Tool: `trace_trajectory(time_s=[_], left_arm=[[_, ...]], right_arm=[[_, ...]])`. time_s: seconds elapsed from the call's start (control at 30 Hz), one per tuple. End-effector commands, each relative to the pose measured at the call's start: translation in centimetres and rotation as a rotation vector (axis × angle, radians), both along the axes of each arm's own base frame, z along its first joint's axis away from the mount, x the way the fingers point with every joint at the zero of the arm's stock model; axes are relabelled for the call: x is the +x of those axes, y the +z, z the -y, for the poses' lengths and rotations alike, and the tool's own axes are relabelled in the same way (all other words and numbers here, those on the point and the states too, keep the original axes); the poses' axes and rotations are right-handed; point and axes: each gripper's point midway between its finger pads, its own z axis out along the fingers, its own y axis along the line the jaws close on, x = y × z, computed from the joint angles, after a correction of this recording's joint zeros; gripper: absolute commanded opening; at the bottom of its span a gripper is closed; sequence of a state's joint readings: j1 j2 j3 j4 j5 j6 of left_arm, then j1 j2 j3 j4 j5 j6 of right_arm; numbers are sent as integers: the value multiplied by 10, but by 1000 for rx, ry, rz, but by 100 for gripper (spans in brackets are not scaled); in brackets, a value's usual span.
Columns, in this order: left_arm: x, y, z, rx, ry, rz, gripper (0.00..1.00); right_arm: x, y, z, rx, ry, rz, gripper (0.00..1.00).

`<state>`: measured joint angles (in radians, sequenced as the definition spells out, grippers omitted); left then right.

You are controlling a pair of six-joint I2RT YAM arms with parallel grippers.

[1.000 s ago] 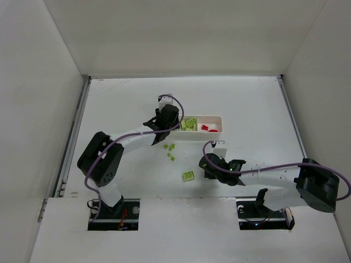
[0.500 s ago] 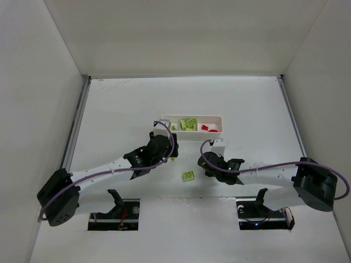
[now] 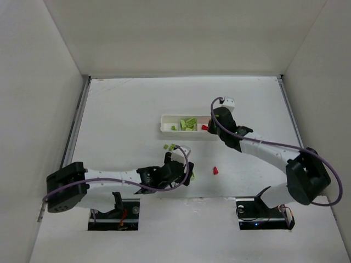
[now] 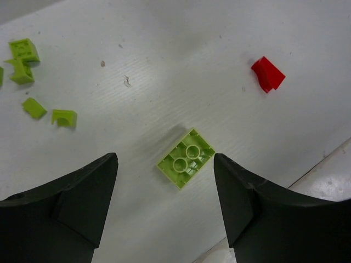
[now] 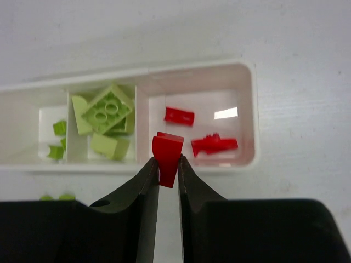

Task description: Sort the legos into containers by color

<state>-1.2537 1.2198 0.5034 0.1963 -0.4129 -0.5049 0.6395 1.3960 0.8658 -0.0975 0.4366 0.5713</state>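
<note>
The white tray (image 3: pixel 164 124) lies mid-table. In the right wrist view the tray (image 5: pixel 253 109) holds small green bits on the left, green bricks (image 5: pixel 107 112) in the middle and two red pieces (image 5: pixel 214 145) on the right. My right gripper (image 5: pixel 168 164) is shut on a red piece (image 5: pixel 167 150), above the tray's near wall at the divider between the middle and right compartments. My left gripper (image 4: pixel 164 161) is open, its jaws either side of a lime-green brick (image 4: pixel 186 158) lying studs-down on the table. In the top view the left gripper (image 3: pixel 185 174) is near the front edge.
A loose red piece (image 3: pixel 215 171) lies right of the left gripper and also shows in the left wrist view (image 4: pixel 267 73). Several small green pieces (image 4: pixel 22 53) lie scattered on the table, in the top view (image 3: pixel 169 147) just before the tray. White walls enclose the table.
My left arm swung back from the tray to the front, over the green brick. My right arm moved from the front up to the tray with a red piece.
</note>
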Motion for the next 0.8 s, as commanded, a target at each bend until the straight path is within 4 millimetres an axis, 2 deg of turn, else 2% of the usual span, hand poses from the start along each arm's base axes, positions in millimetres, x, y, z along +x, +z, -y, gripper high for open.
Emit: trace_trajectory(time_s=[0.0,0.1,0.2,0.3,0.63,0.77], left_arm=[[0,3,13,-8,-17,44,69],[-3,-3,17,12,-38,42,69],[-5,-5,20,14,-52,38,69],[-6,-9,20,18,-61,39,69],[-16,-32,36,95,-175,7,65],[-14,-38,34,118,-166,6,51]], right_arm=[[33,14,-12,-8,51,51,19],[47,11,-8,-32,33,45,24],[54,11,0,-42,1,52,40],[52,15,7,-28,-17,75,53],[35,10,12,-1,-14,75,55],[32,8,13,1,-12,76,55]])
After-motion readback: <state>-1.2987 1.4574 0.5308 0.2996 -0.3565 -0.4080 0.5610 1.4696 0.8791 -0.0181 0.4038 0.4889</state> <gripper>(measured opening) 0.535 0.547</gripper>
